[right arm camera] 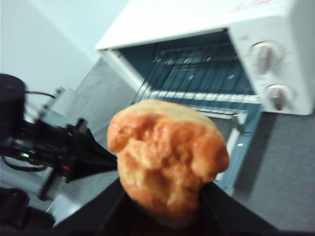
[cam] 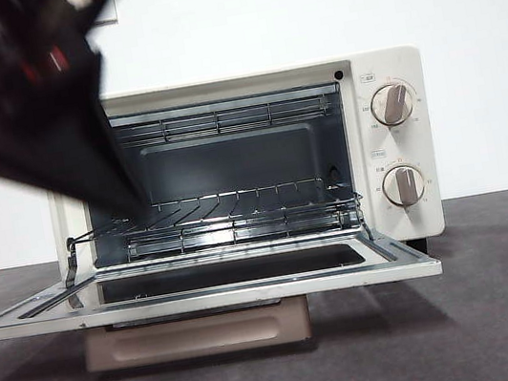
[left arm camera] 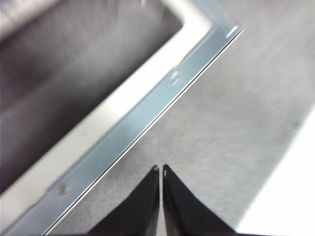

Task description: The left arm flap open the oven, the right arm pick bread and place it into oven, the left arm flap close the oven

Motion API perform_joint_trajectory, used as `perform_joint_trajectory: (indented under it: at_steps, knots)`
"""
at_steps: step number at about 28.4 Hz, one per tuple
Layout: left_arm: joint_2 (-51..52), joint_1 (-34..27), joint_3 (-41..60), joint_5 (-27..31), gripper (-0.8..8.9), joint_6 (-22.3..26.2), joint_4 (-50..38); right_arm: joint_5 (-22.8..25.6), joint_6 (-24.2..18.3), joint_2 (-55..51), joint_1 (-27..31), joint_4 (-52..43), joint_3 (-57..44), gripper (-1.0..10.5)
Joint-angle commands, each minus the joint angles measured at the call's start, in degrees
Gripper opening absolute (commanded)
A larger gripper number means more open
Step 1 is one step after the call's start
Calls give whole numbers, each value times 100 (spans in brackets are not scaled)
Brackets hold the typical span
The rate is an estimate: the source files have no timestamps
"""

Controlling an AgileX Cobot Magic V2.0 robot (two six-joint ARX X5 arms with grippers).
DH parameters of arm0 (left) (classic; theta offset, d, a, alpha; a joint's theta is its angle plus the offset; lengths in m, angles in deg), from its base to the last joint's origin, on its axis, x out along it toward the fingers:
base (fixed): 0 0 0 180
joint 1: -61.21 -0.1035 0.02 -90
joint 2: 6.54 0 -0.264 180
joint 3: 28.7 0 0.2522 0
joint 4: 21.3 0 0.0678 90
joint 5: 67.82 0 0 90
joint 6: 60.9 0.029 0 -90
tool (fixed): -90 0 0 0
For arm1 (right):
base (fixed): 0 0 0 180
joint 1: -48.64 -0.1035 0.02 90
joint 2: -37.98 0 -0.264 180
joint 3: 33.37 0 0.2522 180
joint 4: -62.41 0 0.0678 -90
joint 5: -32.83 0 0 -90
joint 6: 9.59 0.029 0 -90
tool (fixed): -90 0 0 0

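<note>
- Front view, nearest: door (cam: 202, 290) is flapped fully down, flat and level above the worktop (cam: 504, 305), handle (cam: 197, 335) hanging under its front edge.
- Left tool (left arm camera: 161, 169): jaws clenched together on nothing, hovering over bare worktop just outside a corner of the door. In the front view it's the big dark blur at upper left, overlapping the left side of the cavity mouth.
- Right tool (right arm camera: 165, 194): grasping the bread (right arm camera: 167, 157), jaws pinching its lower half. Bread is in the air, well clear of the oven (cam: 389, 67), out in front of the open door.
- Further back: rack (cam: 230, 223) sits level and bare in the cavity, knobs (cam: 392, 103) on the right panel.
- Step in hand, as I read it: carry the bread in and set it on the rack.
- Doing it well: come in above the door, centre on the cavity, stay low enough to miss the top element.
- Left arm should clear the opening first; collision risk otherwise.
- Release only once the bread rests on the wires. It's lumpy and could roll.
</note>
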Motion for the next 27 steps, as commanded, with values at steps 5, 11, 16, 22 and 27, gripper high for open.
perform_joint_trajectory:
  at_steps: [5,11,16,22,27]
  knots:
    - [1462,44,-302,470,15,-190,684,-186,-20,1060,-520,-990,61,133]
    - [2570,42,-592,1091,15,-321,1335,136,243,2135,-1318,-1961,63,104]
    - [3281,37,-780,1335,16,-341,1633,323,603,3034,-1746,-2601,74,104]
    - [3746,37,-1207,1853,15,-426,2157,1086,728,4050,-2061,-2717,426,104]
    - [3755,39,-1814,1847,15,-420,2767,1963,802,4979,-2168,-2828,868,104]
